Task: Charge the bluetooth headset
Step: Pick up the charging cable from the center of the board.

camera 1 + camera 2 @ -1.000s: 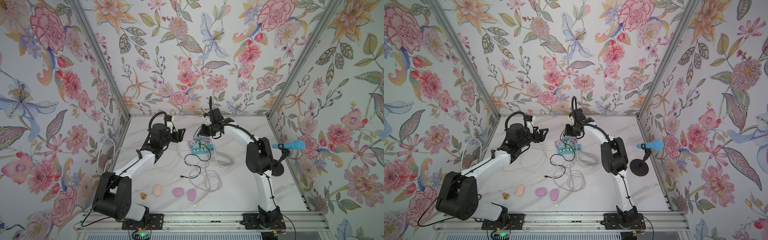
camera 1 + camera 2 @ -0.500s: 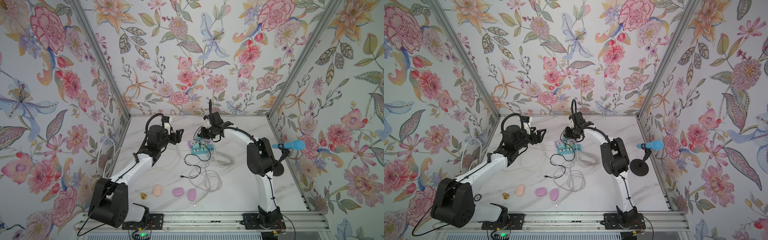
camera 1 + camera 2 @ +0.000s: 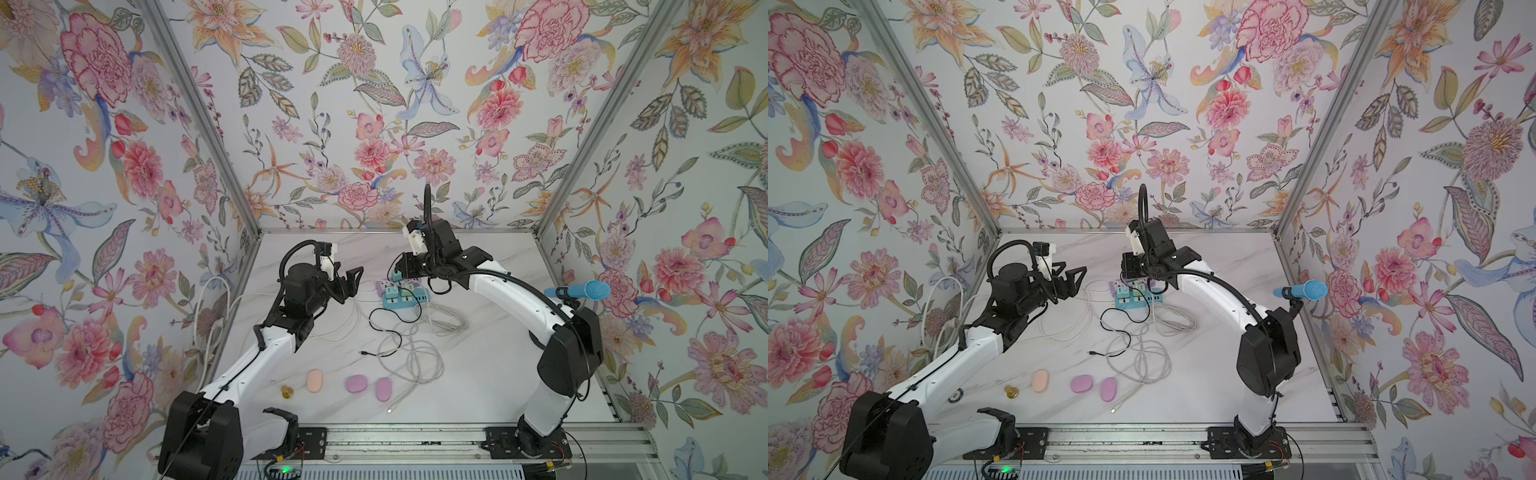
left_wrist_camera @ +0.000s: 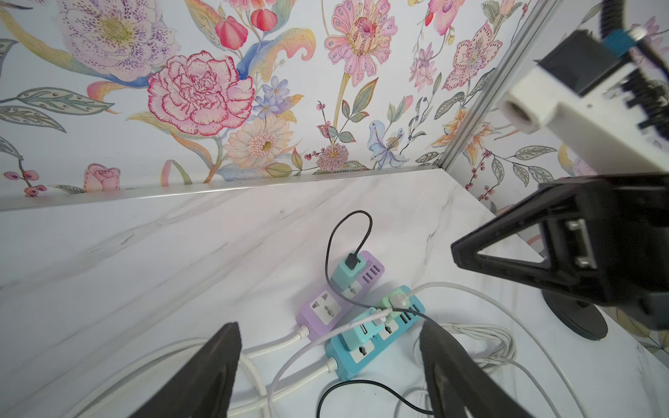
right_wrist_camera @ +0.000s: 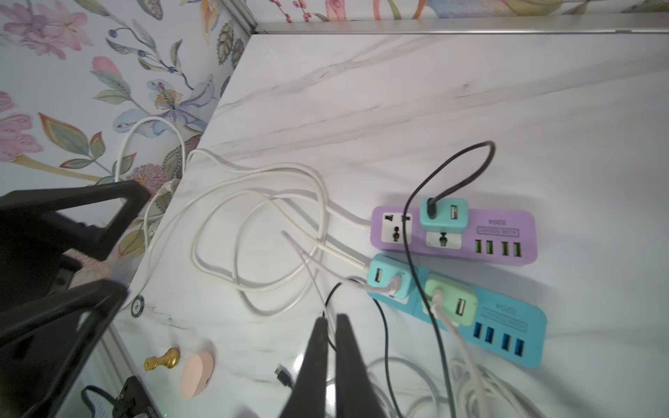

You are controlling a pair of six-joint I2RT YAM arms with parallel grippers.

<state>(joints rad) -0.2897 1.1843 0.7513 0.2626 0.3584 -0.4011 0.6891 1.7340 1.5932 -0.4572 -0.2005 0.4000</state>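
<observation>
The left gripper (image 3: pixel 357 281) is held above the worktop (image 3: pixel 478 374), its fingers set wide apart with nothing between them. The right gripper (image 5: pixel 331 319) is poised over the purple power strip (image 5: pixel 506 224) and the blue power strip (image 5: pixel 506 336), which are laid just beside each other. Its fingers are brought almost together, and the thin pale cable (image 5: pixel 307 260) seen at their tips is not pinched but lies below them. A black cable (image 5: pixel 467 170) is plugged into the teal adapter (image 5: pixel 443 217) on the purple power strip, and its free plug (image 3: pixel 363 353) is seen lying on the worktop. The oval headset cases, a peach case (image 3: pixel 314 380), a purple case (image 3: pixel 356 383) and a pink case (image 3: pixel 384 389), are laid in a row near the front edge, well apart from both strips.
</observation>
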